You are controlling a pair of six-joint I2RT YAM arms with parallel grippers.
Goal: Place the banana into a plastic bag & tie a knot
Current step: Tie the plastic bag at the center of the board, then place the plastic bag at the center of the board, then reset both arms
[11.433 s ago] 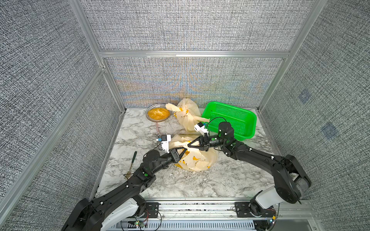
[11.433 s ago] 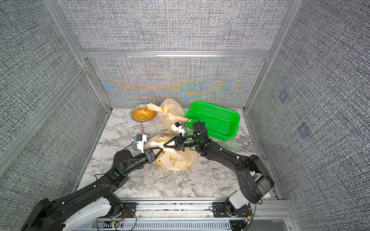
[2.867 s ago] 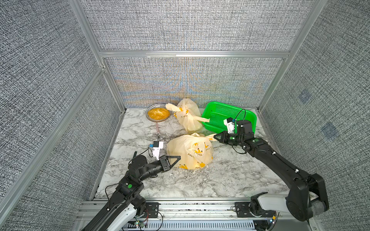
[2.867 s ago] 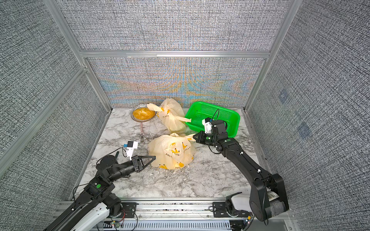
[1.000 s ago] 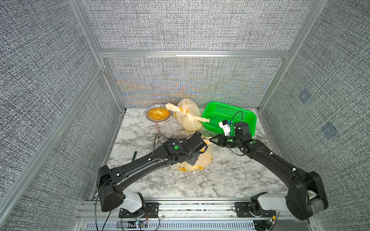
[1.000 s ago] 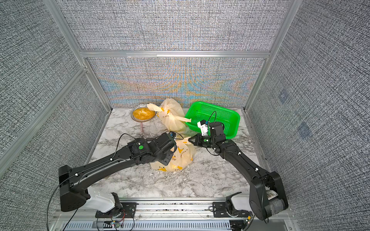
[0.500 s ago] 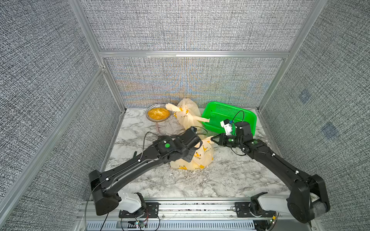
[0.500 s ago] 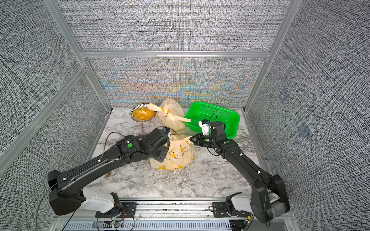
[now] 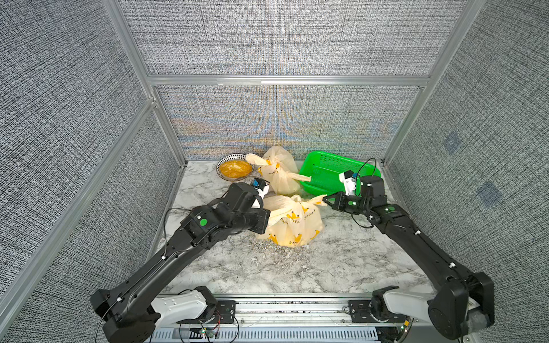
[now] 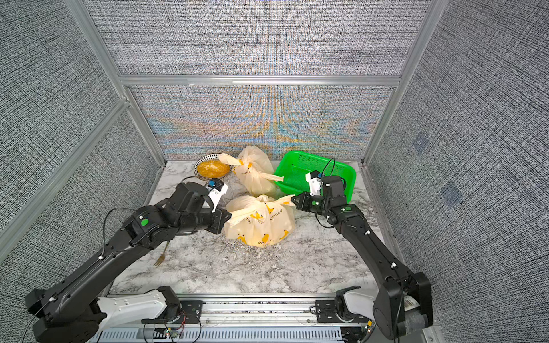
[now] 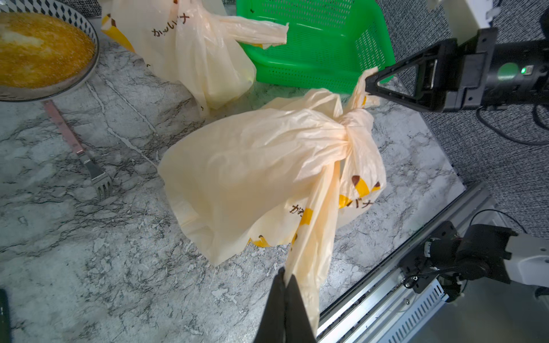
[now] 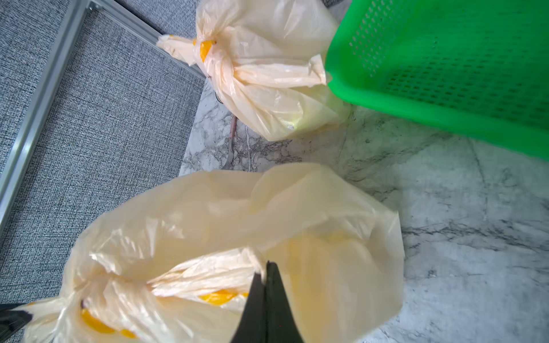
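Overhead stereo pair; wrist close-ups of bag (image 11: 252, 178)

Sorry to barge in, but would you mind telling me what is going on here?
The two arms are tying the front plastic bag on the marble table. The left hand is shut on one handle and the right hand on the other, on opposite sides of a knot at the bag's neck, probably to tighten it. Another knotted bag sits behind, beside the green basket.
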